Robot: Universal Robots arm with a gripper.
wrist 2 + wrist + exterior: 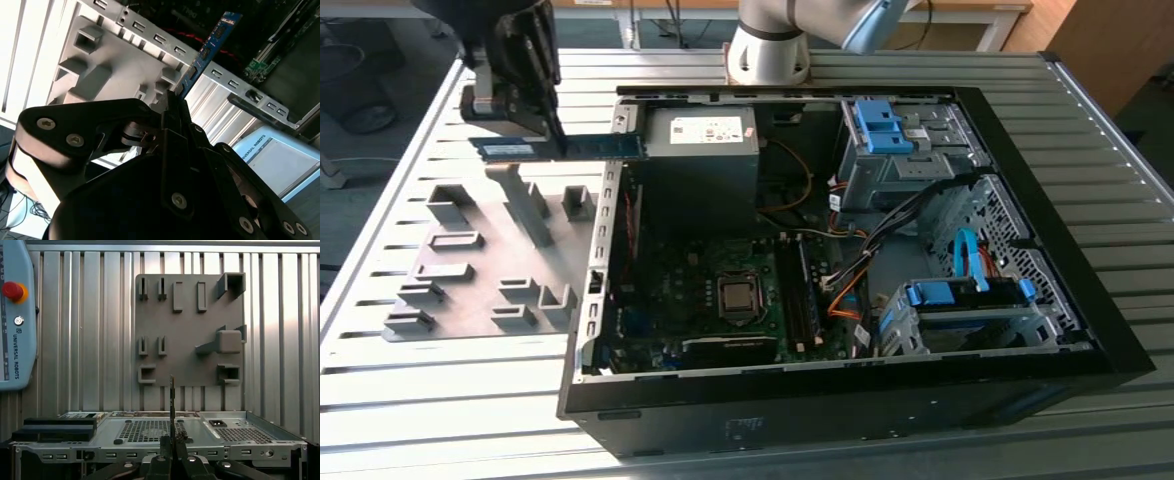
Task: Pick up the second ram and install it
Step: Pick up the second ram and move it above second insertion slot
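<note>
One end effector (pixel 547 140) pinching second ram (pixel 607 146), broadside in exterior view, edge-on in first wrist view

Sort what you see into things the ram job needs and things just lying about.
Job in hand:
ram, clamped in the gripper
motherboard in the open case

Lying about:
fixture plate
pendant

The second ram (pixel 594 146), a thin blue-teal stick with dark chips, hangs level, on edge, aloft beside the computer case (pixel 854 410) wall.
</note>
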